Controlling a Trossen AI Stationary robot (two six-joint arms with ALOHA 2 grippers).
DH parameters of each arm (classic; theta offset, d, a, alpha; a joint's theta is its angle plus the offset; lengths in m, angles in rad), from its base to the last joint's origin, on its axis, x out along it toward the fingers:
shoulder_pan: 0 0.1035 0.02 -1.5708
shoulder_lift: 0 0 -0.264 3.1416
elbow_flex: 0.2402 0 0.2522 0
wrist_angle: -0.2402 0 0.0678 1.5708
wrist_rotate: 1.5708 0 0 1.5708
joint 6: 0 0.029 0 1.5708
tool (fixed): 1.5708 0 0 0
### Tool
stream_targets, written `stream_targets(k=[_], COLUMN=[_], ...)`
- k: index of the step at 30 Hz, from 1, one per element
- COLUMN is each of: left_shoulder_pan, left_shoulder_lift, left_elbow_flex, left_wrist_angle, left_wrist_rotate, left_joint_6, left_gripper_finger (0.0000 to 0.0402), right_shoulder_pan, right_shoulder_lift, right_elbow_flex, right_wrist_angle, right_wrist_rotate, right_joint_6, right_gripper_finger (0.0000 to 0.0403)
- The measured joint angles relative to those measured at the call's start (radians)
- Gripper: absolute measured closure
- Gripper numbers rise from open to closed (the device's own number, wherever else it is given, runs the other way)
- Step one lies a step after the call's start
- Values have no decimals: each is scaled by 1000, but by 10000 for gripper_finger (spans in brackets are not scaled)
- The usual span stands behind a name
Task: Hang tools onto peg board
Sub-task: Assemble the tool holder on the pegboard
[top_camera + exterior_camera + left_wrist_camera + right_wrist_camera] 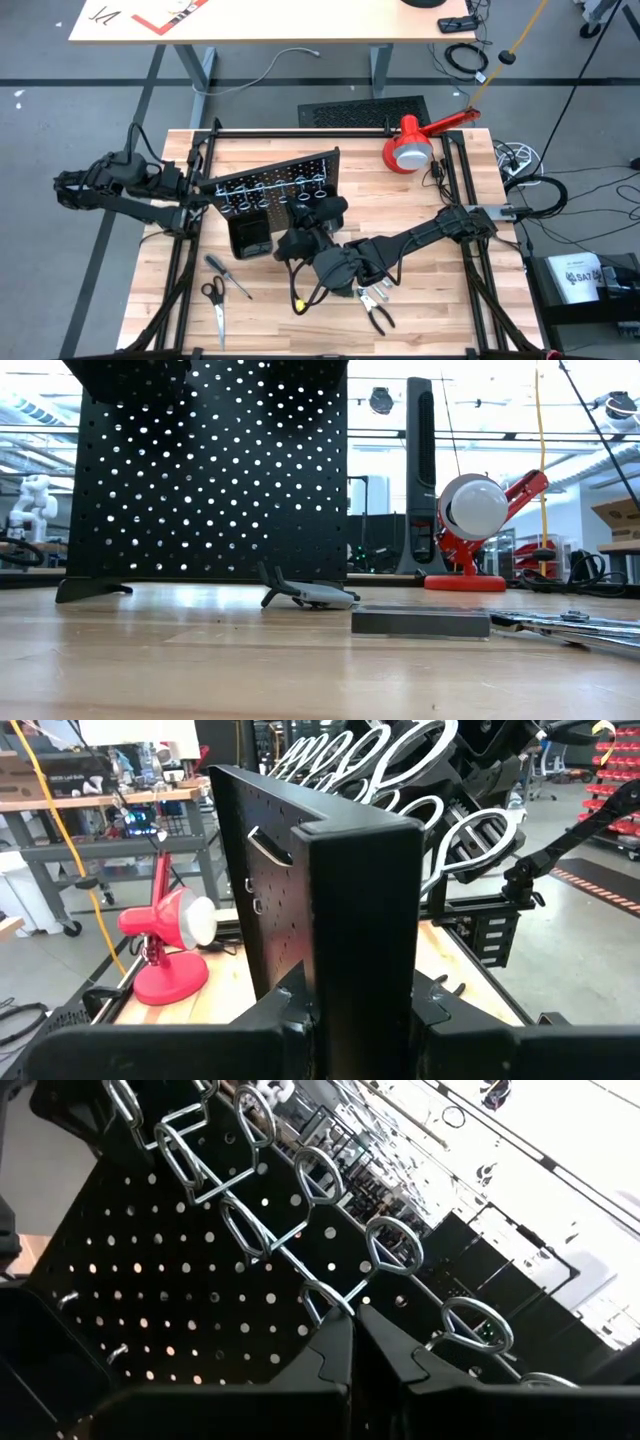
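The black peg board [280, 185] stands upright left of the table's middle on its feet [90, 590]. A row of silver rings [385, 1245] crosses its near face. My left gripper [205, 190] is shut on the board's left edge. My right gripper [352, 1330] is shut and points level at the ring row [318, 212]; I see nothing between its fingers. On the table near the front lie a screwdriver [228, 275], black-handled scissors [215, 302] and black-handled pliers [377, 312]. My left gripper pinches the peg board's left side edge [360, 920] between its two fingers, one on each face. The fingers come level from the table's left. The board stays upright with its feet on the table. My right gripper's shut fingertips [330, 1350] stand right under a ring's wire [325, 1295]; whether they touch it I cannot tell.
A red-and-white lamp [410, 150] stands at the far right. A flat black slotted panel [365, 112] lies beyond the far edge. A black bin [250, 238] hangs high on the board. A grey block [420, 622] and a grey-handled tool [305, 597] lie on the table.
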Motion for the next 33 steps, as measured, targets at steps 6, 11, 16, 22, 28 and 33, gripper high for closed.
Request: stream_targets(k=[6,11,16,22,28,33], left_shoulder_pan=[0,-1,-1,-2,-2,-2], left_shoulder_lift=[0,0,0,0,0,0], left_elbow_flex=[0,0,0,0,0,0], left_wrist_angle=[2,2,2,2,2,0], left_wrist_rotate=[0,1,9,11,10,12], left_joint_6=[1,1,4,6,6,8], left_gripper_finger=[336,336,336,336,336,336], right_shoulder_pan=[0,0,0,0,2,10], right_shoulder_lift=[0,0,1,2,2,2], right_elbow_flex=[0,0,0,-1,-1,-1], right_wrist_angle=[-1,-13,-56,-88,-79,-43], right_wrist_rotate=[0,-2,-10,-9,-9,-10], right_joint_6=[45,102,179,192,90,-34], right_gripper_finger=[403,403,403,403,403,403])
